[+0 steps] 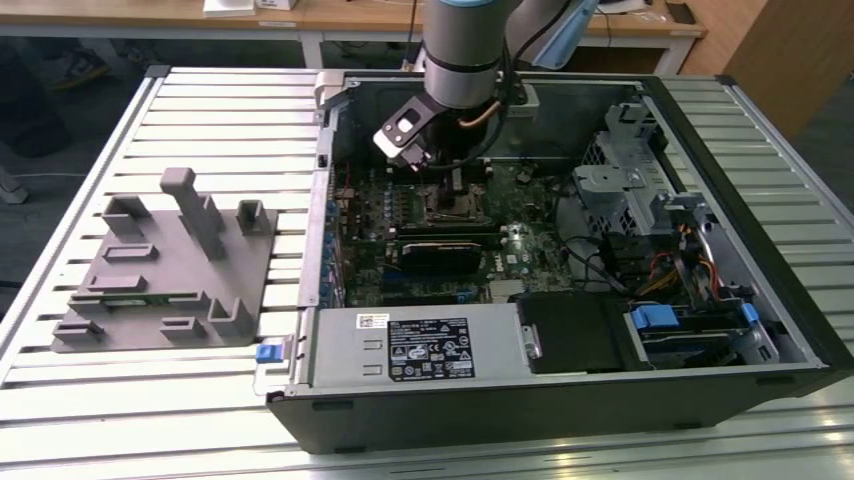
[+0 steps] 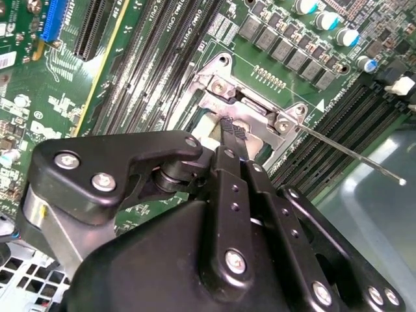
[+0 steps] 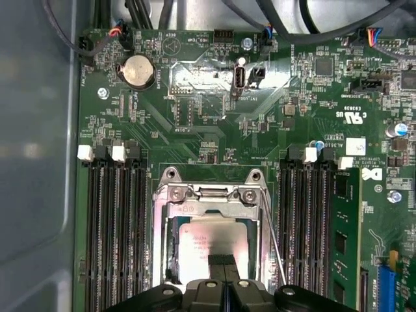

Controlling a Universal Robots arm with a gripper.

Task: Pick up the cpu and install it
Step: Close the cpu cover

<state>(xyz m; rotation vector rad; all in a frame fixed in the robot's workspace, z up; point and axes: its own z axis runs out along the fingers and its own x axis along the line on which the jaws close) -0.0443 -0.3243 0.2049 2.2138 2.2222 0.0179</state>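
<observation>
We see the arm (image 1: 461, 60) reaching down into an open computer case (image 1: 534, 425) that lies on its side on a slatted worktop (image 1: 214, 130). Its end effector (image 1: 451, 185) hangs just over the processor socket (image 3: 211, 195) in the middle of the green motherboard (image 3: 214, 136).

The cpu (image 3: 207, 237) lies flat inside the socket's metal frame, with its shiny silver top facing up. The frame borders it on every side we can see.

In both wrist views the end effector (image 3: 222, 261) (image 2: 229, 127) is narrow. Its two dark fingers are drawn together with no gap that we can make out, and their tips sit right over the cpu near the edge of its top. They do not reach around its sides, so the chip is not in their grasp. We cannot tell whether the tips actually touch the metal.

A thin wire lever (image 3: 272, 240) (image 2: 344, 153) starts at one corner of the socket and runs along one side — in the second wrist view it angles well away from the frame. Banks of black memory slots (image 3: 117, 227) flank the socket on two opposite sides, and a green memory module (image 3: 341, 240) stands just beyond one bank. A round coin battery (image 3: 138, 70) sits farther off on the board, well apart from the socket.

In the exterior view a grey plastic tray (image 1: 160, 270) with upright blocks rests on the worktop outside the case, far from the socket, on the exterior view's left.
</observation>
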